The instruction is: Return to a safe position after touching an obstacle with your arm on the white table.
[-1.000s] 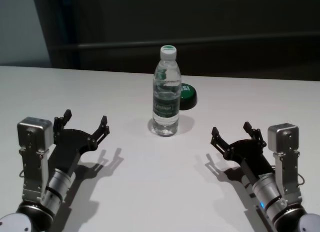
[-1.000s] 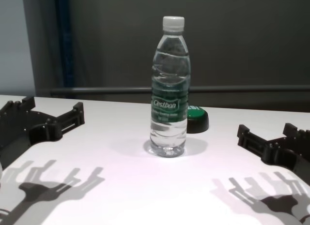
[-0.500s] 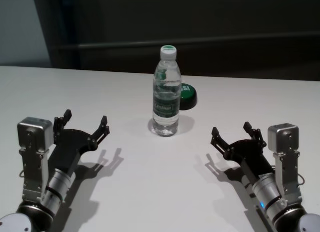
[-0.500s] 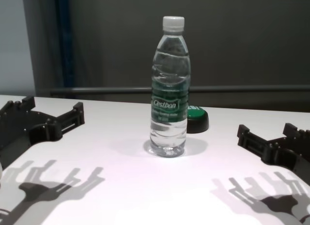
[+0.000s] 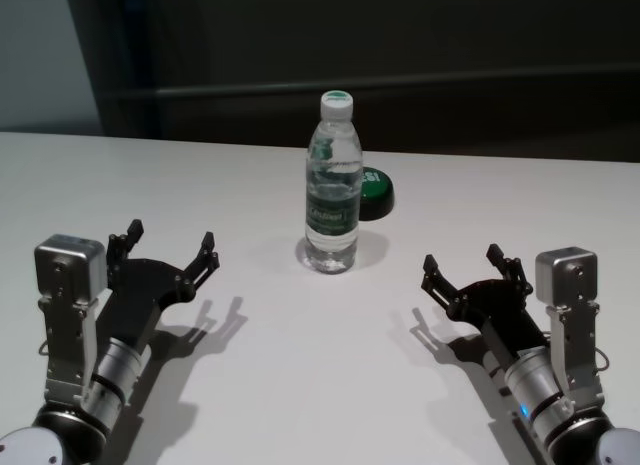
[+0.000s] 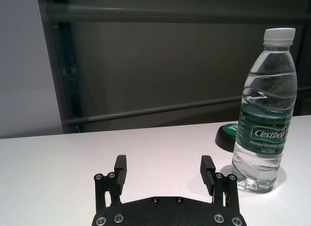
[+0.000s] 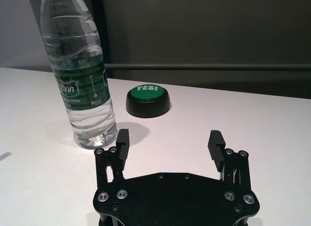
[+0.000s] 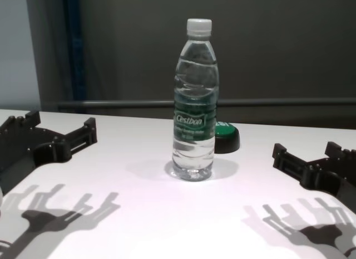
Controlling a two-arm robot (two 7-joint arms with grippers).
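Observation:
The clear water bottle (image 5: 332, 185) with white cap and dark green label stands upright mid-table on the white table (image 5: 300, 365). It also shows in the chest view (image 8: 194, 103), the left wrist view (image 6: 265, 114) and the right wrist view (image 7: 80, 75). My left gripper (image 5: 168, 247) is open and empty, low over the table, near and left of the bottle. My right gripper (image 5: 462, 265) is open and empty, near and right of it. Neither touches the bottle. Both grippers also show in the chest view, the left (image 8: 55, 133) and the right (image 8: 311, 156).
A low black puck with a green "YES!" top (image 5: 375, 190) sits just behind and right of the bottle, also in the right wrist view (image 7: 148, 99). A dark wall with a rail runs behind the table's far edge.

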